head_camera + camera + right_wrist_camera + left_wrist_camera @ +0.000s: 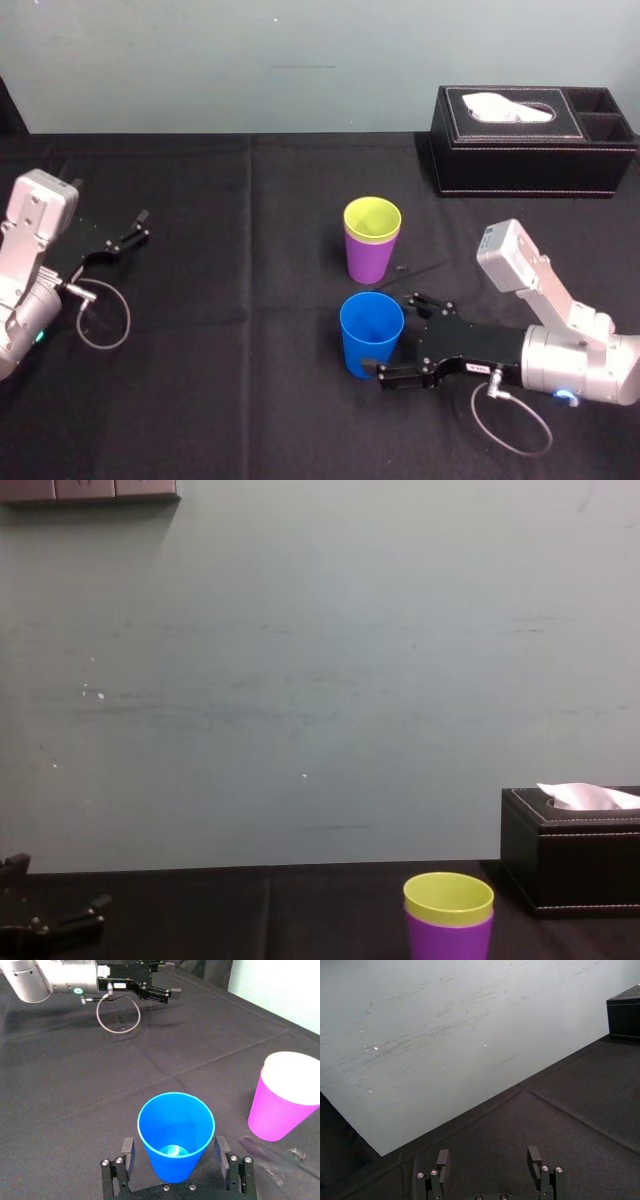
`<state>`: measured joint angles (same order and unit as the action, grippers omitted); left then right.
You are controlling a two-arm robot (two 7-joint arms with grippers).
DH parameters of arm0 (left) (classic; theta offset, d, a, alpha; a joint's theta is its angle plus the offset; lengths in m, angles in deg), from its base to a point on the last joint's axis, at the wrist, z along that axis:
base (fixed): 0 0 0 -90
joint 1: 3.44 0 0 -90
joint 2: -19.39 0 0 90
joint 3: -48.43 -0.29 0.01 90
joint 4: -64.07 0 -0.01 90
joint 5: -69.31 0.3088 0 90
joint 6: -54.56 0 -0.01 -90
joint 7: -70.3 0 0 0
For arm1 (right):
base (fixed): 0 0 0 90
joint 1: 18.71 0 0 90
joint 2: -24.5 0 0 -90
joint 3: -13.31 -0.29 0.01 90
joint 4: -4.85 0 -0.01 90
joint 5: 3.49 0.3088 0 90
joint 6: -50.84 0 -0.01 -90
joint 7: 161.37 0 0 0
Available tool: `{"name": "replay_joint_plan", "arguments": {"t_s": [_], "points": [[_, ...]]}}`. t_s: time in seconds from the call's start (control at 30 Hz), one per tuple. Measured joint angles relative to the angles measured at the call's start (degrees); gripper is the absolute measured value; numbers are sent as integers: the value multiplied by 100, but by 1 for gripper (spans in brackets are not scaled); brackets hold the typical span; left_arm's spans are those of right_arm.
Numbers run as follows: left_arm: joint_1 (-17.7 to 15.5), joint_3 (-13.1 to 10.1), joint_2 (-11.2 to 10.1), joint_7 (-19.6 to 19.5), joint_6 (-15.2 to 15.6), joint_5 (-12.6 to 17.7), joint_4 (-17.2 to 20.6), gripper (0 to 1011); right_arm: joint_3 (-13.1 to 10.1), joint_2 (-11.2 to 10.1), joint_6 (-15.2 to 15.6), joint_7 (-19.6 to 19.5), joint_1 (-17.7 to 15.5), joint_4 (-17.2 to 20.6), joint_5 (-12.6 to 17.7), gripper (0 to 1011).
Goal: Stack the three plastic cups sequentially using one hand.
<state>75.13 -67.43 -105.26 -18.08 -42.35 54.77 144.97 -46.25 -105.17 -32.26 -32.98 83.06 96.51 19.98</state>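
— Where is the right tool (396, 337)?

— Lower right of the head view, lying low over the black worktop (230, 350) and reaching toward the centre of the frame. Its two fingers are spread, one on each side of the blue cup (368, 325).

— Pinching it?

— No. In the right wrist view a narrow gap shows between each pad and the cup's wall, so the cup stands between the fingers without being squeezed. There is a small white label (470, 369) on the tool's black body.

— And the cup itself?

— Upright on the worktop, mouth up, a little below the centre of the head view.

— The other two cups?

— The lime cup (372, 219) sits nested inside the purple cup (367, 262), only its rim band showing above the purple one. That pair stands upright at the centre of the head view, just above the blue cup and apart from it. In the chest view it is at the bottom edge, right of centre.

— The left tool (142, 227)?

— At the left edge of the head view, over bare worktop and well apart from the cups. Its fingers are spread too, with nothing between them, as the left wrist view shows.

— Anything else on the worktop?

— A black tissue box (530, 150) in the upper right of the head view, against the pale wall (250, 60), a white tissue poking out of its top.
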Motion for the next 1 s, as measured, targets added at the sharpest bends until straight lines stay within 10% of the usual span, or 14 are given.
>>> {"name": "replay_joint_plan", "arguments": {"t_s": [0.57, 1.0], "points": [[0, 0, 0, 0, 0, 0, 0, 1011, 104, 105, 38, 22, 139, -115, 21, 1000], [0, 0, 0, 0, 0, 0, 0, 1011, 90, 95, 30, 19, 126, -104, 28, 739]]}}
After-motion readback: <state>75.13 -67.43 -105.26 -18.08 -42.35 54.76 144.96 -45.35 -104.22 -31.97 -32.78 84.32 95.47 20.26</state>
